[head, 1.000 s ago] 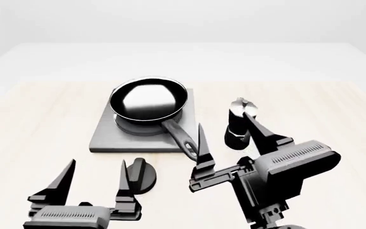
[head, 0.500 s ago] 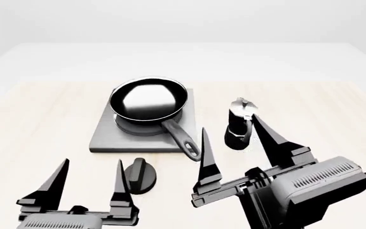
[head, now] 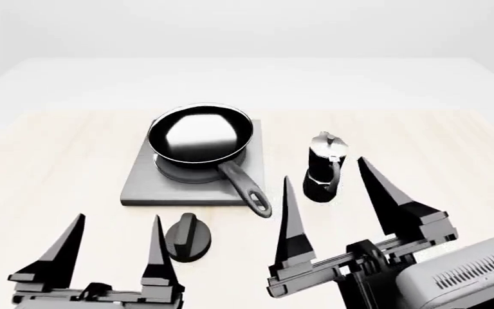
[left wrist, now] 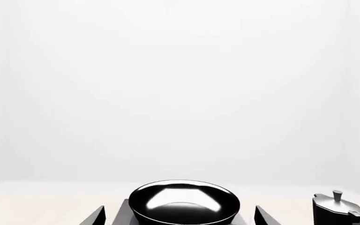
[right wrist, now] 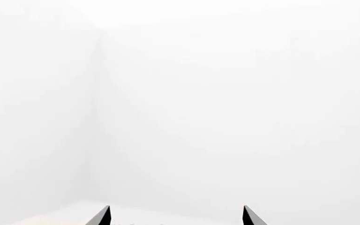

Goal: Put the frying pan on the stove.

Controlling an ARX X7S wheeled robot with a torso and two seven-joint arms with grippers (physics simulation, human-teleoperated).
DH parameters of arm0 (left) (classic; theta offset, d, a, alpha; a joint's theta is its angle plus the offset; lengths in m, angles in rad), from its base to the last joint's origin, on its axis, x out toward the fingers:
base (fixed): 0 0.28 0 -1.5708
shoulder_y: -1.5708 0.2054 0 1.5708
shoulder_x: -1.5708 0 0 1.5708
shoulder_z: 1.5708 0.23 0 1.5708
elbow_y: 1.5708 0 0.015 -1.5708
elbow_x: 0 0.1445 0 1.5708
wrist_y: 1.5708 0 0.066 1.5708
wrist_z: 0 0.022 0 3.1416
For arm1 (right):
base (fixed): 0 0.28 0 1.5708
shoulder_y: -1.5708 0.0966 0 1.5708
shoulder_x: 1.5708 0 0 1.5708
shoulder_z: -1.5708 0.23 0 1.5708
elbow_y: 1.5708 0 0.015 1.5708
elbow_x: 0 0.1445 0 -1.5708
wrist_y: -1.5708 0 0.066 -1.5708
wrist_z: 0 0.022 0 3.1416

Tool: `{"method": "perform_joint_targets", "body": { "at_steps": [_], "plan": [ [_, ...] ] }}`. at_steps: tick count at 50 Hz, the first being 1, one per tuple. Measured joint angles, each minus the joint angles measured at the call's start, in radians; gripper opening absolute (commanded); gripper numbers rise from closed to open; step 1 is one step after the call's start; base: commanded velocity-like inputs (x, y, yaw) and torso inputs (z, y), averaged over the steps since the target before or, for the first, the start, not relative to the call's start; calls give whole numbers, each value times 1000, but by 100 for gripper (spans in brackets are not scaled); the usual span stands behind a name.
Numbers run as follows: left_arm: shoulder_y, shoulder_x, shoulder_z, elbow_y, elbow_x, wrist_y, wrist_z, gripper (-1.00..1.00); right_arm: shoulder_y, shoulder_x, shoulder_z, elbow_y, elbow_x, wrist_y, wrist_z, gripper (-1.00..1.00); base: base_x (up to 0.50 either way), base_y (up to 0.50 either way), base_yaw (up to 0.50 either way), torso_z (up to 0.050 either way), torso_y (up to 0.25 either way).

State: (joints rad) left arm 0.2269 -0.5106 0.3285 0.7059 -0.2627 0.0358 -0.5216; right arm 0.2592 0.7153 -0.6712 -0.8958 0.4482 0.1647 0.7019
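The round glossy black frying pan [head: 200, 136] sits on the flat square grey metal stove [head: 144, 182], so placement looks done; both empty grippers, left [head: 114, 228] and right [head: 326, 177], spread-fingered near the stove's front edge, need only retreat.

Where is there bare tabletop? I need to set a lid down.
Bare table lies left of the stove, behind it, and right of the moka pot. It is crowded near the pan handle, knob and both open grippers.
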Motion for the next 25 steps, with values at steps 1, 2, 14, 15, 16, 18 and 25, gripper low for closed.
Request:
{"method": "perform_joint_targets", "body": {
  "at_steps": [1,2,14,15,16,18,25],
  "plan": [
    [1,-1,0,2,1,1,0,100,-2,3,1,-5,-1,0,2,100,0,0,0,0,0],
    [3,-2,0,5,2,1,-1,100,-4,5,1,-11,-3,1,5,100,0,0,0,0,0],
    [23,-13,-3,38,9,10,-8,100,-26,33,6,-71,-21,3,34,100,0,0,0,0,0],
    [24,-14,-3,41,10,10,-8,100,-27,35,6,-76,-23,4,36,100,0,0,0,0,0],
    [26,-15,-3,44,11,11,-9,100,-29,37,5,-81,-24,5,39,100,0,0,0,0,0],
    [29,-17,-4,50,12,12,-10,100,-31,42,5,-90,-28,6,44,100,0,0,0,0,0],
    [43,-25,-8,72,15,19,-15,100,-30,66,-11,-119,-39,-1,71,100,0,0,0,0,0]
  ]
}}
